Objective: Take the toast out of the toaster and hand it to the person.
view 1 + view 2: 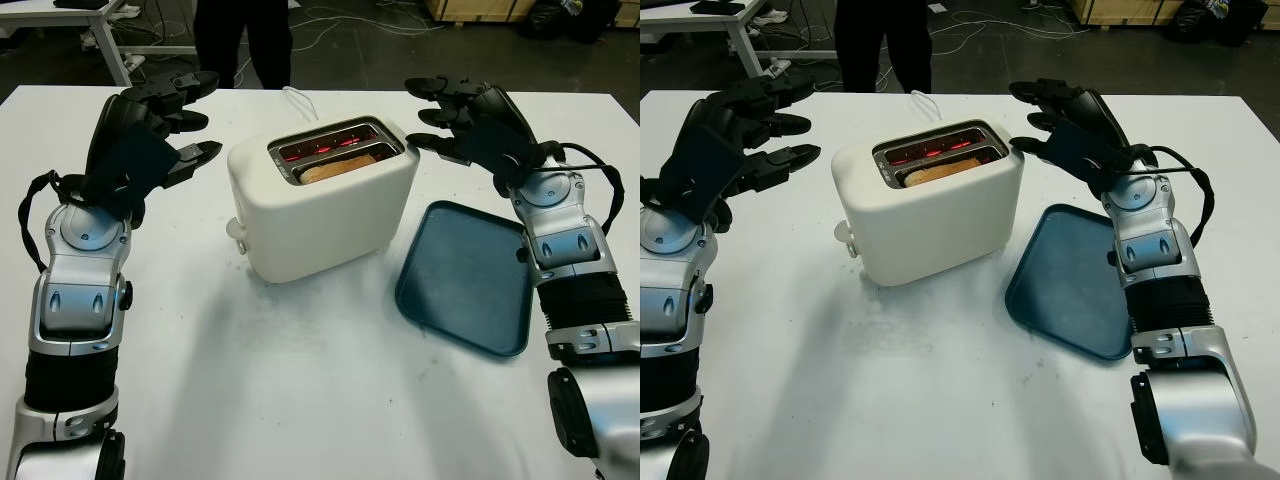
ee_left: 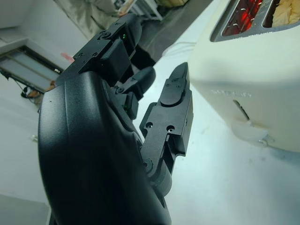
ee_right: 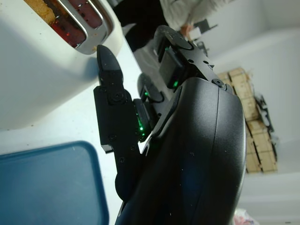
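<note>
Left hand [image 1: 160,120] open, raised over the white counter [image 1: 300,380] just left of the toaster [image 1: 320,200]. Toast [image 1: 335,168] down in the nearer slot, far slot glowing red. Right hand [image 1: 455,120] open at the toaster's right top corner. Blue tray [image 1: 465,280] right of the toaster. Person [image 1: 243,40] beyond the counter.

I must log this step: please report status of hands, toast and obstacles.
Left hand open, left of white plastic toaster. Right hand open at its right top corner. Browned toast slice sits in near slot; far slot glows red. Blue tray lies right, not blocking.
</note>
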Motion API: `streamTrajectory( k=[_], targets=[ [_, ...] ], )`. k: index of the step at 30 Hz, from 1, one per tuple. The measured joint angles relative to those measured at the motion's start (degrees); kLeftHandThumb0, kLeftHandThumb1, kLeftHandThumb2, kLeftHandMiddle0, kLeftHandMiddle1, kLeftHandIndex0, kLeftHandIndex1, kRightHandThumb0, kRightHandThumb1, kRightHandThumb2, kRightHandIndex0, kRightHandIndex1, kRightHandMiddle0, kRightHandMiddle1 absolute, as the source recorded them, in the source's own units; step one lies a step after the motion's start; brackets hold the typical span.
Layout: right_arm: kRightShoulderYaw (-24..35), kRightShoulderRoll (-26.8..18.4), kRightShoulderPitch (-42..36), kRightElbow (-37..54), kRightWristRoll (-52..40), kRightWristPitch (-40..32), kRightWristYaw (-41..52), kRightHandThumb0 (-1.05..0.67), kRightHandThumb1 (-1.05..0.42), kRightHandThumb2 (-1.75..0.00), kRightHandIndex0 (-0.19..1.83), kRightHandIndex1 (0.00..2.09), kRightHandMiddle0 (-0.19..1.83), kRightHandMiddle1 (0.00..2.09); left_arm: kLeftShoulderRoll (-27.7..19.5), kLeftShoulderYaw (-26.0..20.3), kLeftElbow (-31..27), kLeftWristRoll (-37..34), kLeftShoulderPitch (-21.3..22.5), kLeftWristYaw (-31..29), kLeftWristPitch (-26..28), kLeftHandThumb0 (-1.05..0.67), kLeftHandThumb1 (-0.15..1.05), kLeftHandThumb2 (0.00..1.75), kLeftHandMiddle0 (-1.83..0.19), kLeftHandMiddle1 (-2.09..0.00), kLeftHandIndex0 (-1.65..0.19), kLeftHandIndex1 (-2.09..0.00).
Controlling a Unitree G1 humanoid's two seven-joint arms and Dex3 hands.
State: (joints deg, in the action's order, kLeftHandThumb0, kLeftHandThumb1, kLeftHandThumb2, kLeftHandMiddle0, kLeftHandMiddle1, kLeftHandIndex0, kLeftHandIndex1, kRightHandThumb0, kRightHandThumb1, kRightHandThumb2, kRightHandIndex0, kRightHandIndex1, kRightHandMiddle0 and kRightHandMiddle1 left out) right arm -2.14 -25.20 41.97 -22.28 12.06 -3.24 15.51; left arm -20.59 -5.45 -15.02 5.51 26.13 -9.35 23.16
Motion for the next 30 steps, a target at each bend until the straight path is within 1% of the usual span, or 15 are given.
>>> streamTrajectory(
  k=[4,11,18,22,25,27,30],
  targets=[
    [0.01,0.00,-0.02,0.00,0.00,0.00,0.00,-0.25,-0.88,0.00,0.58,0.01,0.53,0.01,0.09,0.09,0.00,0.04,0.00,0.01,0.00,-0.36,0.92,0.09,-0.34,-0.80,-0.64,-0.05],
    [0.31,0.00,-0.47,0.28,-0.01,0.00,-0.03,-0.26,-0.88,0.00,0.58,0.01,0.53,0.00,0.20,0.09,0.03,-0.43,0.00,0.00,0.00,-0.37,0.92,0.08,-0.33,-0.80,-0.64,-0.05],
    [0.48,0.00,-0.96,1.25,0.09,-1.38,-0.50,-0.20,-0.89,0.00,0.56,0.00,0.51,0.00,0.20,0.15,0.03,-0.36,0.00,0.01,0.00,-0.41,0.92,0.07,-0.34,-0.80,-0.64,-0.05],
    [0.37,0.00,-1.05,1.30,0.15,-1.50,-0.86,-0.24,-0.89,0.00,0.58,0.01,0.53,0.01,0.19,0.16,0.03,-0.28,0.00,0.00,0.00,-0.42,0.92,0.07,-0.34,-0.80,-0.64,-0.05],
    [0.35,0.01,-1.12,1.37,0.13,-1.51,-1.15,-0.23,-0.89,0.00,0.57,0.01,0.53,0.01,0.16,0.08,0.08,-0.28,-0.05,0.00,-0.03,-0.43,0.92,0.07,-0.34,-0.80,-0.64,-0.05],
    [0.37,0.01,-1.14,1.39,0.09,-1.51,-1.18,-0.21,-0.89,0.00,0.56,0.00,0.50,0.00,0.14,0.08,0.12,-0.25,-0.15,0.00,-0.25,-0.43,0.92,0.07,-0.35,-0.80,-0.65,-0.05],
    [0.52,-0.04,-1.24,1.39,0.08,-1.50,-1.19,-0.23,-0.89,0.00,0.56,0.01,0.50,0.00,0.14,0.08,0.19,-0.26,-0.40,0.00,-0.65,-0.41,0.92,0.06,-0.35,-0.80,-0.65,-0.05]
  ],
)
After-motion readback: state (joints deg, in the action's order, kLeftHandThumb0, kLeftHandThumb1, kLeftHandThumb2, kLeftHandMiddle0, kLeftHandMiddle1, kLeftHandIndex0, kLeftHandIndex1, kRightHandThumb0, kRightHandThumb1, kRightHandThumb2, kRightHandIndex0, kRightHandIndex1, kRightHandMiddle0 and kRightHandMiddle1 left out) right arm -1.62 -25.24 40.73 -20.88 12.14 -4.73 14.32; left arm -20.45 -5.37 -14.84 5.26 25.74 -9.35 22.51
